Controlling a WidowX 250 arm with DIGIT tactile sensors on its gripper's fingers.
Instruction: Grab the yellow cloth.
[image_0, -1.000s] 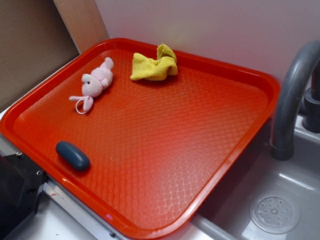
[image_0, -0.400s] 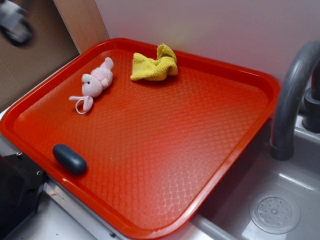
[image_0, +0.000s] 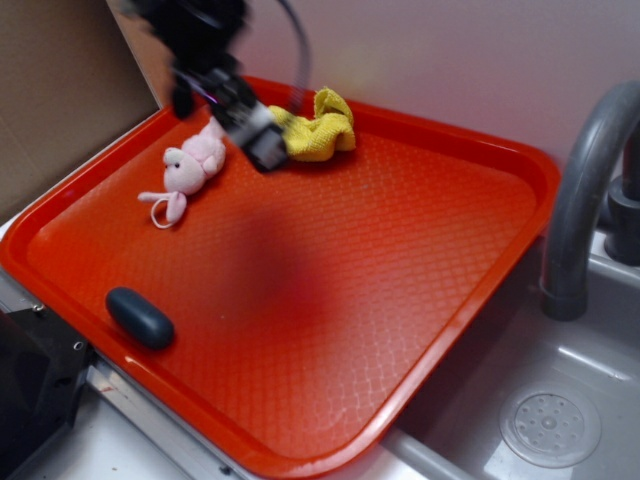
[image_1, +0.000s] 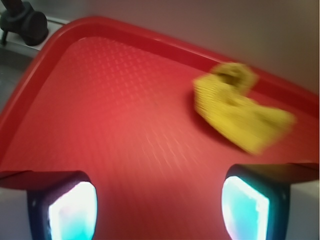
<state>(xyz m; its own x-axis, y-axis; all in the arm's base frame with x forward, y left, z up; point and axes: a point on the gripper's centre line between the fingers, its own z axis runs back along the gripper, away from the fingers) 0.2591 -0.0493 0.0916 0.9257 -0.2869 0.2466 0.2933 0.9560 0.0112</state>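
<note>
Only exterior shows pink mouse (image_0: 190, 168).

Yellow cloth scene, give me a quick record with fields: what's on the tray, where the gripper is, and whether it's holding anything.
tray: red tray, beside a grey sink with a faucet
yellow cloth: crumpled yellow cloth at the tray's far edge, near the wall
other items: pink plush mouse near the cloth; dark blue oval object at the tray's near-left edge
gripper: gripper blurred by motion, above the tray near the cloth
jaws: open, nothing between them
contact with cloth: none visible
</note>
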